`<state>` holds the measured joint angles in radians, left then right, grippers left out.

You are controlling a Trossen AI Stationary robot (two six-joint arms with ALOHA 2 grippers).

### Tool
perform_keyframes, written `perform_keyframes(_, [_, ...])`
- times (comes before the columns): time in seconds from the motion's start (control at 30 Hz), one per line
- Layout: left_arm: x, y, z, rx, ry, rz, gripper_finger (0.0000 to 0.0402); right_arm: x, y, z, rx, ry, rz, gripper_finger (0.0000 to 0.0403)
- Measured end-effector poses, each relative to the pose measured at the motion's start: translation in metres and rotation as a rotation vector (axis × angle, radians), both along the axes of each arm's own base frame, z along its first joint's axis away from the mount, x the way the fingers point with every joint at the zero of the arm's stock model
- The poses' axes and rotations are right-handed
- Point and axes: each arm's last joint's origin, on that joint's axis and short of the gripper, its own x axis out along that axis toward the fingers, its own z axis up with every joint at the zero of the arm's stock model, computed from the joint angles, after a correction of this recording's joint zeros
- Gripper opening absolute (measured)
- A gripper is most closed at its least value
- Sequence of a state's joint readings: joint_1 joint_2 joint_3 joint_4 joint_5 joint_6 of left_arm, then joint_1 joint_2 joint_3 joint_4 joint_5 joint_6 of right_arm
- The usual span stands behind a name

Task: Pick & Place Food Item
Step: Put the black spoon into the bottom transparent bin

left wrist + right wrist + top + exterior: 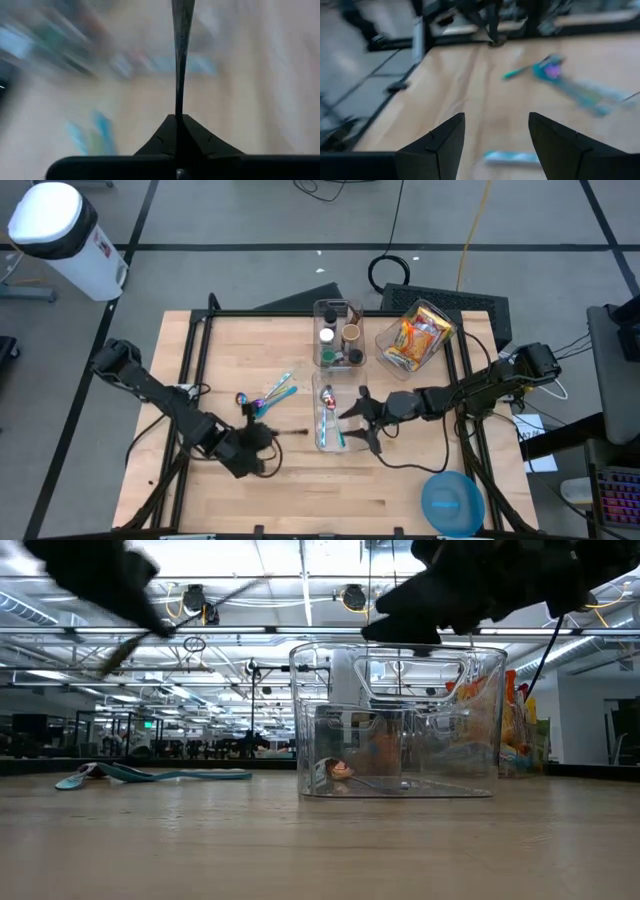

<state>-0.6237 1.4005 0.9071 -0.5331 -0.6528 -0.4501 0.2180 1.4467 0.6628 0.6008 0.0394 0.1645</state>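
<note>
My left gripper (268,440) is at the table's near left, shut on a thin dark utensil (292,430) that points toward a clear narrow bin (318,442). In the low view the utensil (185,615) slants up, clear of the table. The bin holds teal-handled utensils (330,420). My right gripper (358,427) is open and empty, over the bin's right side. In its wrist view (496,130) a teal handle (512,158) lies below the fingers. A clear container of snack bags (415,338) stands at the far right. My left gripper pinches the thin utensil by one end of its handle (178,107) between its two shut fingers. The handle runs straight out along the fingers, away from the gripper. The utensil is lifted clear of the table and slants upward in the low view.
Several loose colourful utensils (265,395) lie on the table left of the narrow bin. A clear bin of jars (338,335) stands at the far middle. A blue bowl (450,500) sits at the near right. A white trash can (60,235) stands beyond the table's far left.
</note>
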Motion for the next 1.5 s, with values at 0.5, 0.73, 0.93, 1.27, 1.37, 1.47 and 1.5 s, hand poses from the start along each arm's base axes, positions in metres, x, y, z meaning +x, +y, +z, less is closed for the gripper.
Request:
perform_keyframes(0.5, [0.066, 0.032, 0.029, 0.399, -0.388, 0.143, 0.0008, 0.005, -0.005, 0.039, -0.216, -0.473, -0.186, 0.0228])
perform_keyframes(0.73, [0.085, 0.042, 0.016, 0.45, -0.385, 0.169, 0.0013, 0.007, -0.007, 0.039, -0.237, -0.51, -0.253, 0.0228])
perform_keyframes(0.93, [0.088, 0.041, 0.013, 0.454, -0.39, 0.164, 0.0007, 0.008, -0.016, 0.039, -0.229, -0.516, -0.333, 0.0213])
perform_keyframes(1.27, [0.088, 0.042, 0.014, 0.444, -0.399, 0.172, 0.0007, 0.009, -0.018, 0.039, -0.154, -0.511, -0.331, 0.0075])
perform_keyframes(1.37, [0.088, 0.042, 0.014, 0.43, -0.406, 0.178, 0.0016, 0.009, -0.018, 0.039, -0.159, -0.512, -0.318, 0.0017])
perform_keyframes(1.47, [0.088, 0.041, 0.014, 0.415, -0.413, 0.169, 0.0026, 0.009, -0.018, 0.039, -0.142, -0.52, -0.313, 0.0008])
perform_keyframes(1.5, [0.088, 0.041, 0.014, 0.404, -0.416, 0.166, 0.0027, 0.009, -0.018, 0.039, -0.133, -0.519, -0.312, 0.0005])
